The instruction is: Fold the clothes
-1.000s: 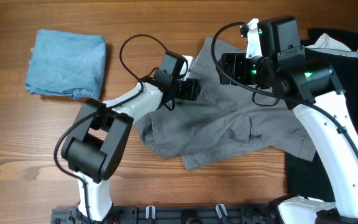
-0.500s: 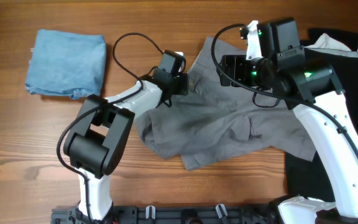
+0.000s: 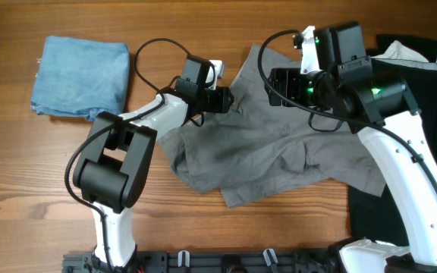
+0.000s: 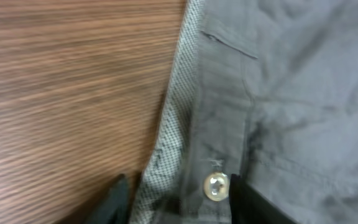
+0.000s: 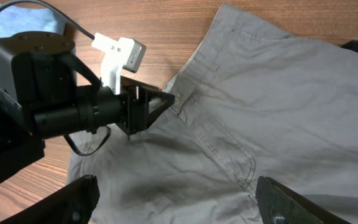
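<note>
Your tabletop (image 3: 21,174) holds four garments, and by my reading only one is finished.

The large black piece (image 3: 364,220) lies to the right of the grey shorts, partly hidden under your right arm. It looks spread out rather than folded, so count it as still to do.

The grey shorts (image 3: 279,152) are the piece in hand. They lie in the middle of the tabletop, opened out and rumpled. One leg reaches toward the black piece, and no clean fold is made yet.

The light-blue piece (image 3: 82,77) sits well to the left of the shorts as a neat squared bundle. I judge that one done.

The white piece (image 3: 400,51) shows only as a small patch beyond the shorts' right side, on the black cloth. You cannot tell from here whether it is folded.

Your right gripper (image 5: 182,196) hovers above the shorts' upper part. Its fingers are spread wide and nothing is between them.

Your left gripper (image 4: 179,193) is at the shorts' upper left edge. Its fingers are parted and straddle the waistband (image 4: 185,112), not yet nipping it. The button (image 4: 215,185) sits just inside one fingertip.

So roughly one garment in four is complete. The shorts need a firm hold before their first fold, and the black and white pieces come after.
</note>
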Tool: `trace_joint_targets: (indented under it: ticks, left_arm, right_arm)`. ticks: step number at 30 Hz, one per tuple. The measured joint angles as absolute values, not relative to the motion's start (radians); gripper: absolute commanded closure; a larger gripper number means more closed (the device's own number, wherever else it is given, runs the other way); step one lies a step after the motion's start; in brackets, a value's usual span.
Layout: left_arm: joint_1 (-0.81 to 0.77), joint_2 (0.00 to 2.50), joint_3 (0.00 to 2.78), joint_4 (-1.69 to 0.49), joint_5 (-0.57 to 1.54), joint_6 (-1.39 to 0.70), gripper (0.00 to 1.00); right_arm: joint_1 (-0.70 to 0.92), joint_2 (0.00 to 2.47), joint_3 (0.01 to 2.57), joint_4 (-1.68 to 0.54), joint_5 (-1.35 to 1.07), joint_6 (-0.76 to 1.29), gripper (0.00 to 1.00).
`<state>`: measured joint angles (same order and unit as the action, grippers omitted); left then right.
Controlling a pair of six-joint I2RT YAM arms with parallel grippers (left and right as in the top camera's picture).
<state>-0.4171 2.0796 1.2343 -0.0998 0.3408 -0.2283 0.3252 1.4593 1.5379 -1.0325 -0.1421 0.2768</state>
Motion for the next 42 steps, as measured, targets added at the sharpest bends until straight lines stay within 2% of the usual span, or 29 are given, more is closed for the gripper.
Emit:
trace_joint_targets:
  ticks: [2,4,10,14,17,20,21,22,24,25,28,31,32,33,37,41,42]
  left_arm:
    - [-0.417,2.091,1.238,-0.101,0.361,-0.209,0.83]
    - [-0.416,2.102,1.243,-0.101,0.381,-0.207,0.96]
    - [-0.414,2.115,1.251,-0.103,0.413,-0.223,0.96]
    - [-0.396,2.108,1.268,-0.155,0.395,-0.315,0.96]
    - [-0.334,2.072,1.269,-0.199,0.331,-0.376,0.96]
    - [-0.199,2.007,1.269,-0.192,0.256,-0.41,0.96]
    - [-0.154,1.984,1.27,-0.189,0.242,-0.415,0.95]
    - [-0.097,1.956,1.275,-0.187,0.228,-0.422,0.89]
    - [0.009,1.899,1.291,-0.189,0.204,-0.434,0.64]
    - [0.053,1.872,1.299,-0.192,0.19,-0.435,0.58]
    - [0.109,1.813,1.313,-0.229,0.177,-0.445,0.47]
    - [0.101,1.805,1.313,-0.255,0.197,-0.414,0.44]
    - [0.094,1.805,1.313,-0.27,0.206,-0.402,0.44]
    - [0.09,1.805,1.313,-0.278,0.21,-0.394,0.43]
    - [0.075,1.791,1.313,-0.304,0.224,-0.362,0.45]
    - [0.075,1.704,1.313,-0.384,0.231,-0.348,0.45]
    - [0.075,1.661,1.313,-0.418,0.233,-0.345,0.46]
  right_arm:
    - [0.325,1.459,1.538,-1.032,-0.142,0.276,0.14]
    - [0.325,1.459,1.538,-1.033,-0.142,0.277,0.14]
    - [0.326,1.459,1.538,-1.036,-0.142,0.277,0.14]
    - [0.326,1.459,1.538,-1.036,-0.142,0.277,0.14]
    - [0.325,1.459,1.538,-1.037,-0.142,0.276,0.14]
    - [0.325,1.459,1.538,-1.044,-0.133,0.276,0.14]
    - [0.326,1.459,1.538,-1.045,-0.126,0.277,0.13]
    - [0.326,1.459,1.538,-1.047,-0.117,0.277,0.12]
    - [0.326,1.459,1.538,-1.05,-0.094,0.279,0.13]
    - [0.325,1.459,1.538,-1.051,-0.087,0.281,0.12]
    - [0.321,1.47,1.538,-1.062,-0.042,0.299,0.13]
    - [0.3,1.509,1.538,-1.077,-0.021,0.324,0.16]
    - [0.287,1.531,1.538,-1.078,-0.016,0.335,0.23]
    - [0.273,1.558,1.538,-1.077,-0.012,0.347,0.33]
    - [0.218,1.665,1.538,-1.047,-0.002,0.374,0.5]
    - [0.157,1.778,1.538,-0.997,-0.003,0.383,0.78]
    - [0.138,1.809,1.538,-0.981,-0.004,0.389,0.82]
